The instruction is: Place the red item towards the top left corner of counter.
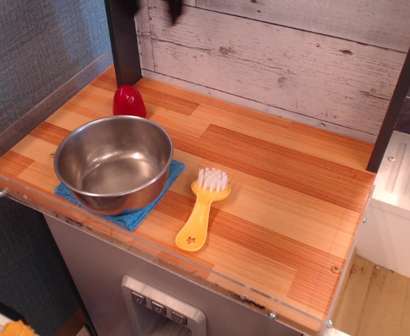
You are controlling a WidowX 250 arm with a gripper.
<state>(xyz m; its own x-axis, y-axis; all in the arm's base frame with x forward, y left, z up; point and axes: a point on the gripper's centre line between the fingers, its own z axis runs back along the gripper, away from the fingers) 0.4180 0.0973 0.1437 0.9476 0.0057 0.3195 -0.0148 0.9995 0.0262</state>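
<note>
The red item [129,101], a small glossy dome, sits flat on the counter [275,182] near its top left corner, just behind the steel bowl and beside the black corner post. Nothing touches it. Of my gripper, only a dark blurred tip [173,8] shows at the top edge of the view, high above the counter and well clear of the red item. Whether it is open or shut cannot be read.
A steel bowl [113,162] stands on a blue cloth [136,210] at the front left. A yellow brush [202,208] lies right of it. A black post [124,42] rises at the back left corner. A clear acrylic rim [23,126] edges the counter.
</note>
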